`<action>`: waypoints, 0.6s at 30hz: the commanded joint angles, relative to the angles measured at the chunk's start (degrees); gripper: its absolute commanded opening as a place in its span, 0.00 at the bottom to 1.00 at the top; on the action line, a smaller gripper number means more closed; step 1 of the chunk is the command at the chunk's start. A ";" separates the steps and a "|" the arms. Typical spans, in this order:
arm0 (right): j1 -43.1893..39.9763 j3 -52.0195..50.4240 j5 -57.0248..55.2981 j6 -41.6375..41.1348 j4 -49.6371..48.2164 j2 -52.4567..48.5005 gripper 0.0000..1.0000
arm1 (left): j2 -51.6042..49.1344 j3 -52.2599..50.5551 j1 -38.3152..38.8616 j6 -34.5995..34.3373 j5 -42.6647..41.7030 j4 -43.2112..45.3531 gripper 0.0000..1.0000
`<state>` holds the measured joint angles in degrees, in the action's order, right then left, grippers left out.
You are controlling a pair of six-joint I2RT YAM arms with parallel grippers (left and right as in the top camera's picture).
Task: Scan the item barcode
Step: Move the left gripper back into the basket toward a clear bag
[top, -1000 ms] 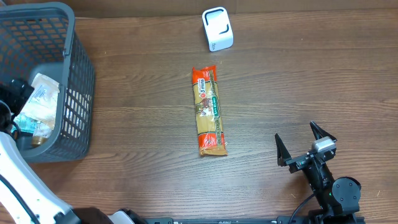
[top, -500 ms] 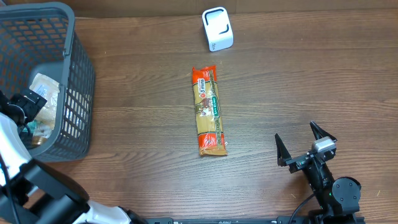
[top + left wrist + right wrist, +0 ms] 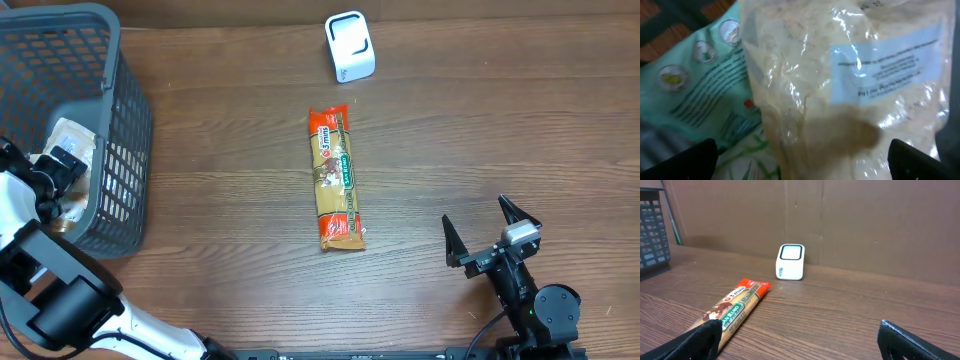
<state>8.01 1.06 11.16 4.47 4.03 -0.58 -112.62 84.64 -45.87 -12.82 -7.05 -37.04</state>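
Brown wood-grain table [image 3: 500, 130], overhead view: white scanner [image 3: 350, 46] at the far edge, window facing up; spaghetti packet [image 3: 336, 180] lying flat just on the near side of the scanner, lengthwise toward it, probably laid out within easy reach of the reader. Grey basket [image 3: 125, 130] well to the left of the scanner, serving as the stock bin; left gripper [image 3: 58, 163] lowered inside it over a clear bag [image 3: 70, 135], fingers apart, apparently lining up on the next item to scan. Right gripper [image 3: 473, 208] well to the near right of the scanner, spread wide, holding nothing, seemingly parked. Left wrist view: the clear bag with a pale blue label fills the frame between the two dark fingertips [image 3: 685, 157], not yet pinched; a green packet [image 3: 705, 95] lies beside it. Right wrist view: fingers open and empty, the scanner straight ahead, the spaghetti packet in front of it.
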 commanded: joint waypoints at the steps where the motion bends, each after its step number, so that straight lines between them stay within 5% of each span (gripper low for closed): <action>1: 0.39 -0.59 0.07 -0.20 -0.33 0.42 1.00 | -2.32 -0.24 -0.24 3.50 -3.98 2.38 1.00; 7: 0.39 -0.59 0.07 -0.20 -0.33 0.42 1.00 | -2.75 -0.24 -0.07 7.96 -15.47 9.31 0.86; 14: 0.39 -0.59 0.07 -0.20 -0.33 0.42 1.00 | -6.71 -0.28 1.03 11.58 -15.47 10.03 0.83; 18: 0.39 -0.59 0.07 -0.20 -0.35 0.42 1.00 | -10.14 -0.28 1.49 11.56 -15.52 10.01 0.66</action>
<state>8.03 1.06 11.16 4.47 4.01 -0.58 -118.45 84.58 -45.36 -2.81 -20.71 -26.24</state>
